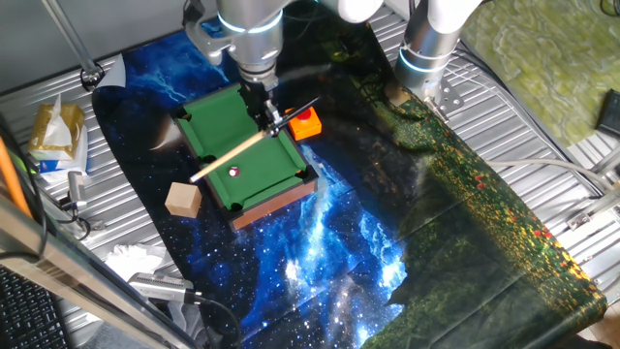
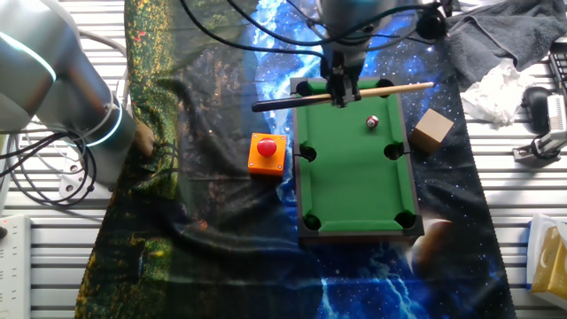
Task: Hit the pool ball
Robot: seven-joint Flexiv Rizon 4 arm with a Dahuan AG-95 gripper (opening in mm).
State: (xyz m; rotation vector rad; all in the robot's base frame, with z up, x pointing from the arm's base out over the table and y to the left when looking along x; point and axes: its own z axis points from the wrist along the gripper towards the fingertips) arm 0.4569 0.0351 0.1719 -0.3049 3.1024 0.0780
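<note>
Cue (image 2: 354, 91) held crosswise in gripper (image 2: 339, 96), fingers closed on its shaft above far end of pool table (image 2: 354, 190). Ball (image 2: 373, 121) on felt near that end, just short of cue, apart from it. Step judged: lining up. Next: cue tip to be aimed at ball, then pushed through.

The pool ball (image 1: 233, 172) (image 2: 373, 121) (tiny, whitish, with a pink-red spot) is sitting on the green felt, apart from the rails.

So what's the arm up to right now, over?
Gripper shut on cue, held level above the mini pool table. Pool ball on the felt, near the cue, not touching. Nothing between them.
</note>
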